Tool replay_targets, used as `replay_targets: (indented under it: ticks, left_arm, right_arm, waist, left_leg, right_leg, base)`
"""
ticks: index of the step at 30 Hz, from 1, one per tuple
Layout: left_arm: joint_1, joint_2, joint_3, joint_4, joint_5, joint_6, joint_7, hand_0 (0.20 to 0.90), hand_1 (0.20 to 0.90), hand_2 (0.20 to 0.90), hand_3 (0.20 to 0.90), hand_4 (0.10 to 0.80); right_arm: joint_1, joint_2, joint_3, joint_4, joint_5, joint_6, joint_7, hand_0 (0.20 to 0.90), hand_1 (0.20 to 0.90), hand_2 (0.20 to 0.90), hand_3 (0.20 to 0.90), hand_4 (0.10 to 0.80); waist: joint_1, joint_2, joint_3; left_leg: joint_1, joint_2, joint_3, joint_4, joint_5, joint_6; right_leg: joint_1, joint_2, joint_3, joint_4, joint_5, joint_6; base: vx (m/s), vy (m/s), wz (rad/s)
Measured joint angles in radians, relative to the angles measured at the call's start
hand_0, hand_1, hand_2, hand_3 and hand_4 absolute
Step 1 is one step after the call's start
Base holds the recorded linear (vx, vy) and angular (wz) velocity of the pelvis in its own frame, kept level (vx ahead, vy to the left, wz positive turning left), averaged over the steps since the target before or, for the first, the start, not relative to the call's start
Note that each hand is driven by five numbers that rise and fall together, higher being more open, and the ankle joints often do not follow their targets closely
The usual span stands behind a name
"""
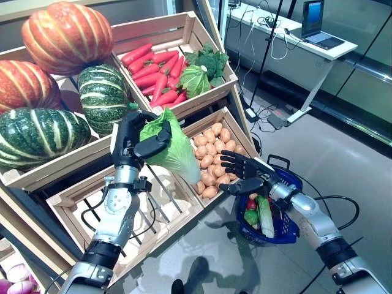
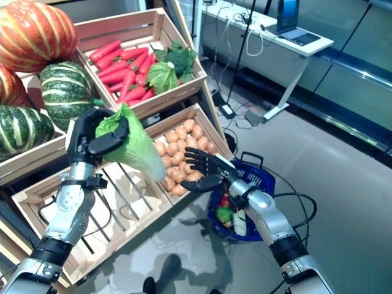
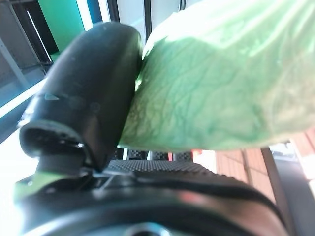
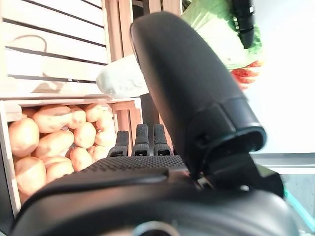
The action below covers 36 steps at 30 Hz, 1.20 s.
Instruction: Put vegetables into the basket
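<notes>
A: Left hand (image 1: 131,142) state?
B: Clenched round the cabbage (image 1: 171,147), thumb across the leafy end. It held the cabbage up in the air, above the bare slatted crate (image 1: 79,205), white stem tilted down toward the potatoes (image 1: 211,156).

A: Right hand (image 1: 245,173)?
B: Released, fingers spread, grasping nothing. It hovered over the potatoes' near edge, just beside the cabbage stem but apart from it.

A: Basket (image 1: 288,236)?
B: On the floor, right of the potatoes and below the right hand. Some vegetables (image 1: 260,215) were already in it.

A: Step?
B: Looked like a handover or a carry across to the basket. I'd judge the grip sat high on soft leaves, so it could slip or tear. Better to bring the stem into the right palm, close there before the left lets go, then lower it, not drop it. Watch the crate edge by the potatoes on the way over.
</notes>
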Motion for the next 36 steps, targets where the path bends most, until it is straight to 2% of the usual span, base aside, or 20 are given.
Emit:
replay_targets:
  ticks: [2, 9, 23, 36]
  left_arm:
    - [0.000, -0.009, 0.000, 0.000, -0.008, 0.020, -0.007, 0.300, 0.300, 0.300, 0.300, 0.400]
    - [0.000, -0.027, -0.033, 0.000, -0.008, 0.068, -0.054, 0.300, 0.300, 0.300, 0.300, 0.400]
    - [0.000, -0.050, -0.040, -0.001, -0.014, 0.135, -0.094, 0.300, 0.300, 0.300, 0.300, 0.400]
    - [0.000, -0.051, -0.072, 0.000, -0.018, 0.167, -0.145, 0.300, 0.300, 0.300, 0.300, 0.400]
  right_arm:
    - [-0.002, -0.001, 0.012, 0.002, -0.001, 0.019, -0.007, 0.900, 0.900, 0.900, 0.900, 0.800]
    - [-0.022, -0.002, 0.049, 0.004, -0.001, 0.089, -0.008, 0.900, 0.900, 0.900, 0.900, 0.800]
    - [-0.097, 0.041, 0.104, 0.006, 0.016, 0.173, -0.010, 0.900, 0.900, 0.900, 0.900, 0.800]
    - [-0.151, 0.077, 0.114, 0.103, 0.256, 0.331, -0.008, 0.900, 0.900, 0.900, 0.900, 0.800]
  waist:
    - [0.002, 0.002, -0.001]
    - [-0.007, 0.014, -0.008]
    - [0.007, 0.017, -0.010]
    - [0.038, 0.018, -0.012]
  left_leg:
    - [0.009, 0.002, -0.001, 0.000, 0.004, -0.004]
    - [0.014, 0.020, -0.022, -0.001, 0.014, -0.014]
    - [0.019, 0.019, -0.048, 0.000, 0.025, -0.014]
    - [0.030, 0.019, -0.073, 0.000, 0.029, -0.015]
  right_leg:
    - [0.009, 0.002, -0.001, 0.000, -0.004, 0.010]
    - [0.025, 0.021, -0.007, 0.000, -0.006, 0.006]
    - [0.046, 0.022, -0.025, 0.000, -0.007, 0.004]
    - [0.069, 0.025, -0.029, 0.000, -0.008, 0.003]
  base:
    - [0.000, 0.000, 0.00]
    - [0.015, -0.015, 0.06]
    - [0.013, -0.006, 0.05]
    - [0.035, 0.006, 0.04]
